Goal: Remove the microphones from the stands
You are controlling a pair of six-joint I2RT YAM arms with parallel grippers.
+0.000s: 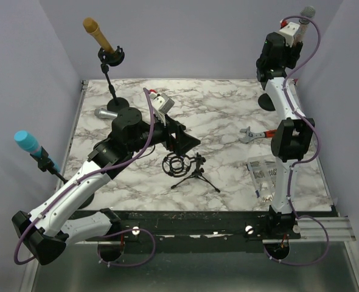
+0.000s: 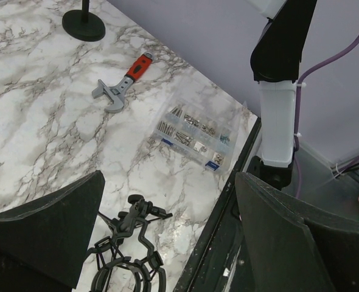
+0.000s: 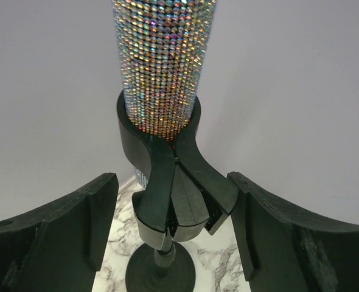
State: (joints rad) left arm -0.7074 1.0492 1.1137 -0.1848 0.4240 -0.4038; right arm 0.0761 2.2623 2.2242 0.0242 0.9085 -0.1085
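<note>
Marble table (image 1: 222, 109) seen from above, with your two arms mounted at its near edge. Your right arm is raised high over the far right corner. Your right gripper (image 3: 170, 204) sits level with the black clip (image 3: 167, 176) of a microphone stand (image 3: 161, 274). Its two dark fingers (image 3: 76, 225) stand apart, one on each side of the clip, and a visible gap separates the left one from it, so they grasp nothing.

The glitter microphone (image 3: 164, 61), the one to remove, is seated in that clip. Its body is covered in tiny iridescent studs and rises straight up from the clip's forked jaws against the pale wall. In the overhead view its grey head and part of its body show, above the wrist at the top right.

Your left arm reaches toward the middle of the table. Your left gripper (image 2: 167, 182) is spread wide and empty. It hovers above a black shock mount (image 2: 128, 243) that sits on a small tripod (image 1: 198, 176).

Past it, toward the right side, lie a wrench (image 2: 121, 85) with an orange handle and a clear parts box (image 2: 191, 135) of small hardware. They are near each other but not touching.

On the left side, a gold microphone (image 1: 98, 33) and a blue microphone (image 1: 28, 143) each sit tilted in their own stands. A silver microphone (image 1: 105, 113) lies flat on the table near the left arm's wrist
</note>
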